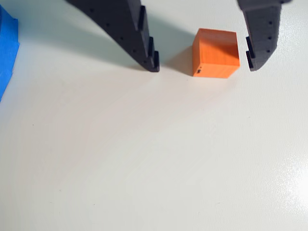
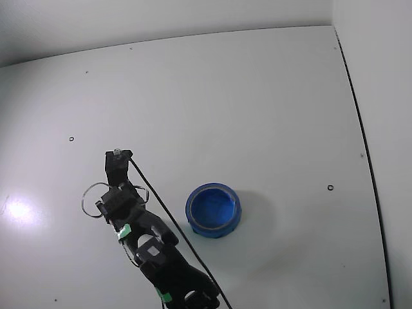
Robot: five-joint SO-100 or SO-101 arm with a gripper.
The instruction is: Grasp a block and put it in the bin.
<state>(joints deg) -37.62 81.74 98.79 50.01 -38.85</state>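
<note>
Orange and plain-faced, the small rigid cube (image 1: 216, 53) looks light and slightly slick, best pinched across its flat side faces by the spread black two-fingered hand (image 1: 202, 65) straddling it.

A pale, glossy white table (image 2: 257, 96) is filling the fixed view, dotted with a few small dark marks. A bright glare spot (image 2: 18, 209) is shining at its left edge. A grey wall (image 2: 129, 19) is running along the far side.
</note>
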